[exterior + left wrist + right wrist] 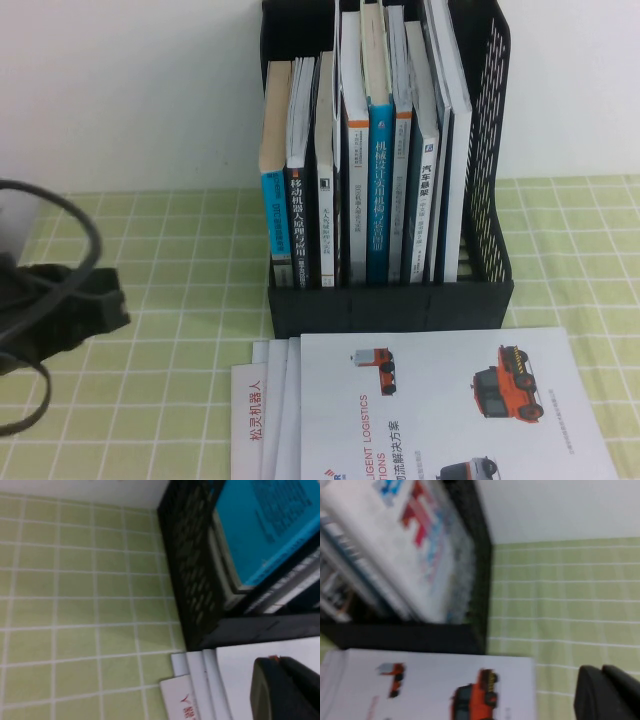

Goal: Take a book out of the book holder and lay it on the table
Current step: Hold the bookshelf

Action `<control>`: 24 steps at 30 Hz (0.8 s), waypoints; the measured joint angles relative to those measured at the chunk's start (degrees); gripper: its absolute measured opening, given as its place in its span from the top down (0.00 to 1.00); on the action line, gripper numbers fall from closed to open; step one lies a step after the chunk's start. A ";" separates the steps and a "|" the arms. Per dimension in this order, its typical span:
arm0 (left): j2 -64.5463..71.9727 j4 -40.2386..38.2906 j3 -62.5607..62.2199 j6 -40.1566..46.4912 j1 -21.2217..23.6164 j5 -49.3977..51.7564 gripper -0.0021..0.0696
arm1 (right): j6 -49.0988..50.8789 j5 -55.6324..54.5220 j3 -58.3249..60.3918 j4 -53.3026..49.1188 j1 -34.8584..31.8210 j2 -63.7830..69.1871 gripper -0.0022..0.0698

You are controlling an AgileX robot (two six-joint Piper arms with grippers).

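Right gripper [607, 692]: shut, empty, high over table [560, 590], just beside brochure [435, 680] corner. Book [420, 540] well ahead of it, upright in holder [480, 555], against the wall nearest this gripper, white cover with red and blue letters facing out. Left gripper [287, 690]: closed too, holding nothing, above bare table left of the brochure stack, holder's other wall and 1 blue cover just ahead.
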 joint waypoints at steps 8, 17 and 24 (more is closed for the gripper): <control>14.36 -20.64 -15.84 28.15 -6.52 3.17 0.97 | -45.24 -1.75 6.01 45.91 0.00 10.12 0.97; 34.80 -23.04 -43.19 35.54 -11.30 11.51 0.97 | -76.33 -6.28 6.11 76.57 4.02 21.63 0.85; 46.20 -23.04 -56.49 38.33 -15.61 14.73 0.97 | -89.01 -16.19 2.68 81.51 16.25 29.66 0.68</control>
